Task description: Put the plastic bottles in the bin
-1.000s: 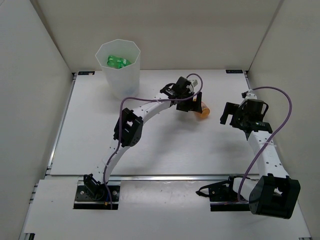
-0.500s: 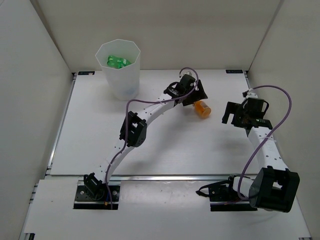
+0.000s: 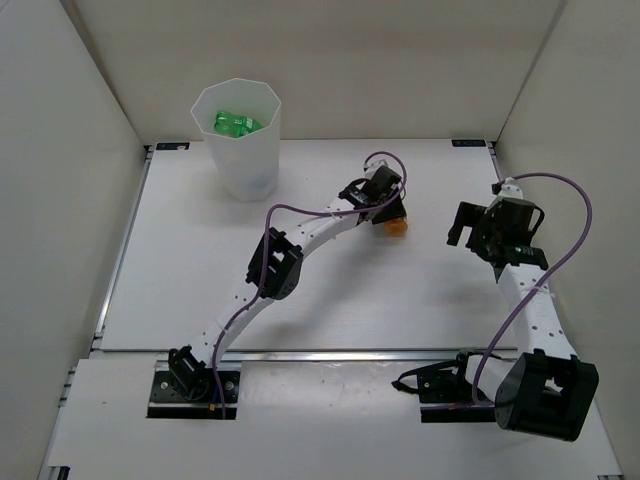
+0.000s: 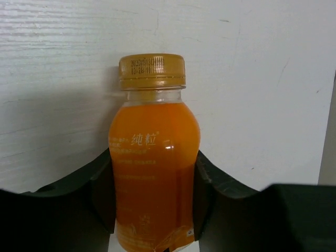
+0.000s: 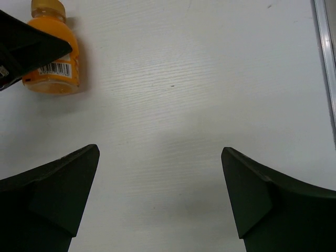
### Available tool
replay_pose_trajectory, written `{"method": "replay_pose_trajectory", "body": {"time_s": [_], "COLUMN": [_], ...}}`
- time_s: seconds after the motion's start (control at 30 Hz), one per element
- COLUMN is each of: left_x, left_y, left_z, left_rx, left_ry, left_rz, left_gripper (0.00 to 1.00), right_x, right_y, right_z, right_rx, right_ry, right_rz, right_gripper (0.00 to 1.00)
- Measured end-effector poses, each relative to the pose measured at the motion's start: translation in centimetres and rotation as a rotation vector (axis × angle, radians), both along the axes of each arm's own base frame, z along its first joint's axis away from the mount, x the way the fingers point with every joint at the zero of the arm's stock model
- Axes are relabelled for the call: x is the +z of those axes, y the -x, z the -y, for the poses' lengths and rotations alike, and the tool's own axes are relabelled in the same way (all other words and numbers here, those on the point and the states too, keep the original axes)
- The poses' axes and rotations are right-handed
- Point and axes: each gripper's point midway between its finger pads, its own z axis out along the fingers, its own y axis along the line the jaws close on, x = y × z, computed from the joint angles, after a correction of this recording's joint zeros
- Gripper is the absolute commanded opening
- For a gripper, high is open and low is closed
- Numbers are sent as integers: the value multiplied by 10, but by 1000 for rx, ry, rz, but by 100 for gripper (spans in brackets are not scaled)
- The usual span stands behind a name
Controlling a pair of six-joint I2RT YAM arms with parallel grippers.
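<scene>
An orange bottle [image 4: 154,173] with a gold cap lies on the white table, right of centre [image 3: 397,228]. My left gripper [image 4: 154,157] is shut on it, a dark finger pressed against each side of its body; from above the gripper [image 3: 385,212] covers most of the bottle. The right wrist view shows the same orange bottle [image 5: 52,65] at its upper left, with the left gripper's finger [image 5: 26,44] over it. My right gripper [image 5: 160,157] hangs open over bare table, to the right of the bottle [image 3: 465,228]. The translucent white bin [image 3: 200,100] stands at the back left with a green bottle [image 3: 237,124] inside.
White walls close the table in on the left, back and right. A metal rail [image 5: 325,52] runs along the table's right edge and another along the near edge [image 3: 330,354]. The left arm's purple cable [image 3: 300,210] loops above the table's middle.
My left gripper has settled over the orange bottle and closed its fingers on it. The bottle has shifted slightly. The right arm has barely moved and stays open.
</scene>
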Motion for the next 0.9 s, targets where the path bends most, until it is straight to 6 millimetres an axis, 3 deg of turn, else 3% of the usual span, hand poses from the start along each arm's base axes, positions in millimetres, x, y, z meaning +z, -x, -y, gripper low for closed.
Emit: {"method": "replay_pose_trajectory", "body": {"time_s": [0.07,0.23,0.3,0.37,0.47,0.53,0.6,0.7,0.73,0.77,0.83,0.9], "left_x": [0,2,6,20,63,117,193,345,395,432,485,512], "left_y": [1,3,3,-2,-10,-14,-24,-46,-50,-50,-48,-54], "left_z": [-1,-15,-24,-37,-67,-106,-160,-262,-304,-341,-398,-422], "left_rx": [-11,-37,-65,-92,-114,-82,11,247,351,445,609,689], "left_ry": [-18,-101,-144,-190,-218,-209,-171,-38,2,29,67,112], "left_rz": [10,16,25,56,131,209,329,626,738,824,951,1013], "left_gripper": [28,22,26,35,32,28,31,32,31,32,35,37], "right_x": [2,6,9,11,17,22,25,25,23,22,19,18], "right_y": [2,6,5,5,4,3,3,2,1,0,-1,-1], "right_z": [1,-1,-5,-9,-13,-15,-18,-25,-28,-30,-32,-32], "right_rx": [-7,-6,6,20,33,38,44,64,73,78,86,83], "right_ry": [0,-2,0,1,3,4,4,4,3,2,-1,-4], "right_rz": [17,43,52,61,84,107,128,132,127,125,113,110], "right_gripper": [99,99,99,99,99,99,100,100,99,99,99,100]}}
